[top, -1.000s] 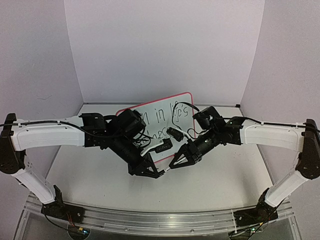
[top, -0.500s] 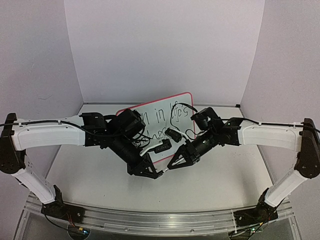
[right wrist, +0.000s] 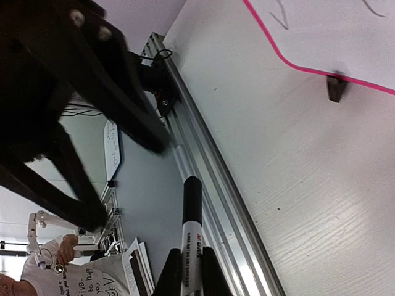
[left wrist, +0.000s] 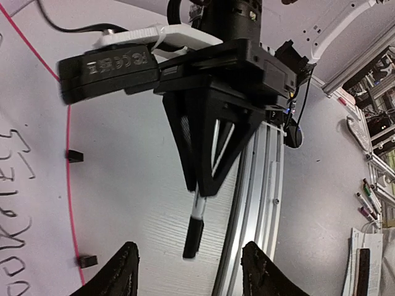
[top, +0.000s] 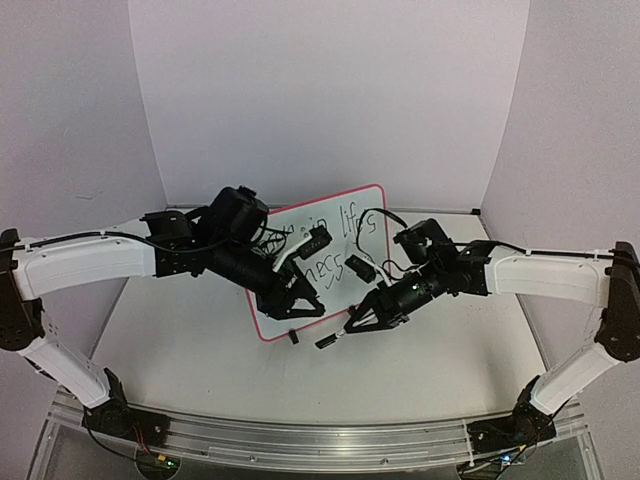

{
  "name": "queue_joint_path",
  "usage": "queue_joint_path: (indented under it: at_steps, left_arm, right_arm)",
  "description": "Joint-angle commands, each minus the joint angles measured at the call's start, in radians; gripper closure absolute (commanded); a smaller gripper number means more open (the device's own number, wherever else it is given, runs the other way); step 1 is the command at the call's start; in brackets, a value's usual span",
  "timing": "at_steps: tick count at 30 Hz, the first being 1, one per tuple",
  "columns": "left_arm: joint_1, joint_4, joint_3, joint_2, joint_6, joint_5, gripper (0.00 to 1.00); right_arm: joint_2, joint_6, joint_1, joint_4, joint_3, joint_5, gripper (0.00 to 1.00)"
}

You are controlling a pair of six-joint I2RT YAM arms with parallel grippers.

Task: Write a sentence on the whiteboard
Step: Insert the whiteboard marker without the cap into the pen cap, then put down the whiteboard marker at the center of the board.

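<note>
The right end effector (right wrist: 189,259) is clamped narrow on a marker (right wrist: 191,216). It grips the white barrel low, so the black end sticks well out ahead of the fingers. That probably leaves the end free to reach a surface or be worked by the other arm. Whether the black end is a cap or a bare tip, I cannot tell.

The marker hangs above the bare tabletop (top: 420,380), just off the near edge of the whiteboard (top: 330,235) and not touching it.

The left end effector (left wrist: 190,274) faces the marker's black end with its fingers spread wide and nothing between them. That looks like a stance for taking or giving something at that end.

The whiteboard lies mid-tabletop between the arms, partly under the left one. A clip foot (top: 293,337) sits at its near edge. Two lines of handwriting are on it, so the sentence seems largely written.
</note>
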Motion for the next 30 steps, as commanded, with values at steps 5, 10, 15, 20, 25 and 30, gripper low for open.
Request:
queue_joint_path:
  at_steps: [5,10,15,20,25,30]
  left_arm:
    - [0.092,-0.024,-0.031,-0.203,-0.004,-0.137,0.28]
    - [0.151,-0.084,0.025,-0.221,-0.003,-0.180,0.26]
    - [0.227,-0.088,0.091,-0.222,-0.003,-0.168,0.24]
    - [0.294,-0.069,0.163,-0.198,-0.004,-0.180,0.22]
    - [0.376,-0.081,0.251,-0.166,-0.043,-0.207,0.19]
    - [0.498,-0.084,0.293,-0.148,-0.070,-0.231,0.16]
  right_arm:
    - [-0.038,-0.037,-0.189,-0.002,-0.119,0.168,1.00]
    - [0.018,-0.058,-0.273,0.000,-0.161,0.225,1.00]
    - [0.095,-0.076,-0.329,0.002,-0.182,0.268,0.98]
    - [0.170,-0.086,-0.371,-0.006,-0.185,0.317,0.83]
    - [0.181,-0.099,-0.420,-0.036,-0.182,0.392,0.52]
    - [0.138,-0.128,-0.481,-0.106,-0.154,0.485,0.18]
